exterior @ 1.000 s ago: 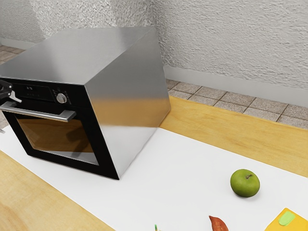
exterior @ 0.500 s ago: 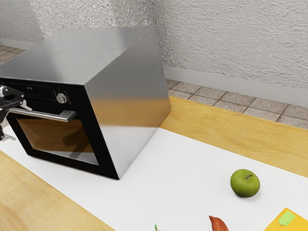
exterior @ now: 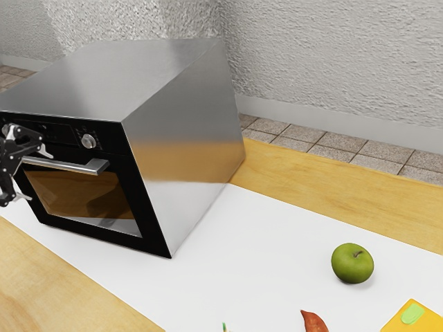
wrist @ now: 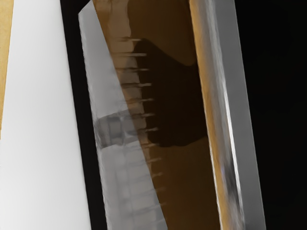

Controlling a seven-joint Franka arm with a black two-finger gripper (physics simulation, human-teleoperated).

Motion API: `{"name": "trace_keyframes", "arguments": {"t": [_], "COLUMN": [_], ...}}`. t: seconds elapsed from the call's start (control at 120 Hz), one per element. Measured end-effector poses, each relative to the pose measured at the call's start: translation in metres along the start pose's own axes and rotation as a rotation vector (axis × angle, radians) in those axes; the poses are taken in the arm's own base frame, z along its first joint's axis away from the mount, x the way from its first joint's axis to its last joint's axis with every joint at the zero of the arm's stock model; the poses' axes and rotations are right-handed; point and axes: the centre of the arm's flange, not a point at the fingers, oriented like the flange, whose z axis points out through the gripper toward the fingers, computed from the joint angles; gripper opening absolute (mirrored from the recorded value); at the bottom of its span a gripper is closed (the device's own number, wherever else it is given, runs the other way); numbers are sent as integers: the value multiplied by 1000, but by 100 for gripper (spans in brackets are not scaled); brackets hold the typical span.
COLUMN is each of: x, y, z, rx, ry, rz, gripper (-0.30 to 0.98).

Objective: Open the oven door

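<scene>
Black 2-finger gripper (exterior: 40, 178) is wide open by shut black, glass-windowed oven door (exterior: 149, 228)
Fingers stand well apart, nothing held; in ext. view, 1 above & 1 below silver metal bar handle (exterior: 73, 165), contact unclear. Boxy steel oven (exterior: 183, 131) sits part on flat white mat (exterior: 263, 242), nr pale wooden table's (exterior: 346, 183) far edge

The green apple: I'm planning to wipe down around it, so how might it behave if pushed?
The green apple would probably roll, since its sides are round and nothing props it on the white surface. It is likely firm, as its outline looks full and undented. Its smooth skin could be slightly slippery.
</scene>
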Motion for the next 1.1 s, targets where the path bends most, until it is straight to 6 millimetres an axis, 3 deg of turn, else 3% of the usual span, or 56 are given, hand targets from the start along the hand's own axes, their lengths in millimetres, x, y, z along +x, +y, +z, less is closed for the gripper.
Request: {"name": "trace_keyframes", "arguments": {"t": [0.183, 0.317, 0.517, 0.617, 0.683, 0.733, 0.775, 0.842, 0.883, 0.917, 0.967, 1.058, 1.1], "x": [-3, -21, -64, -72, -79, -101, -144, -237, -295, -330, -363, -379, -384], "y": [-14, -61, -158, -170, -143, -105, -65, 21, 78, 104, 128, 143, 142], "z": [6, -8, -40, -47, -75, -116, -162, -233, -255, -246, -205, -128, -104], "rx": [7, -8, -98, -124, -151, -179, -204, -236, -237, -199, -97, 102, 169], "ry": [2, 34, 129, 152, 162, 180, 192, 164, 50, -40, -149, -248, -270], "rz": [-12, -35, -76, -70, -17, 81, 218, 502, 726, 847, 920, 944, 951], "gripper": [68, 68, 68, 68, 68, 68, 68, 68, 68, 68, 68, 69, 69]}}
